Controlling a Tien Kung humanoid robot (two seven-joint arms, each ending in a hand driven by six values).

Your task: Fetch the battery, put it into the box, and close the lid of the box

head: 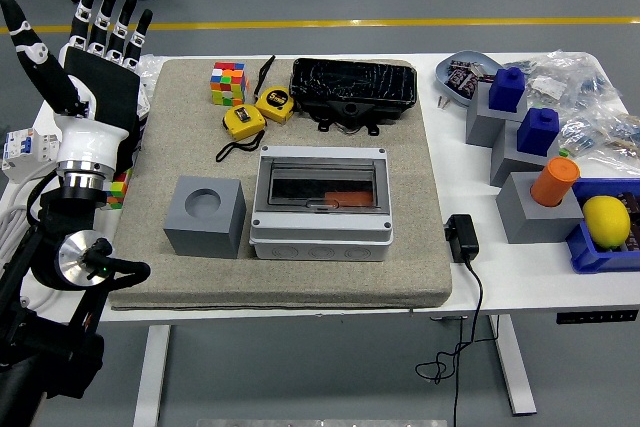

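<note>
The grey box (318, 209) sits mid-mat with its tinted clear lid down flat. An orange battery (346, 197) shows through the lid, lying inside the box. My left hand (78, 39) is raised over the table's far left edge, well away from the box, palm upright and fingers (110, 9) spread, holding nothing. The right arm is out of sight.
A grey block (205, 215) with a round hollow stands left of the box. Behind it lie a black tray (352, 87), two yellow tape measures (243, 122), a colour cube (227, 82). A black charger (461, 237), grey stands, an orange cylinder (555, 180) and a lemon (605, 220) are on the right.
</note>
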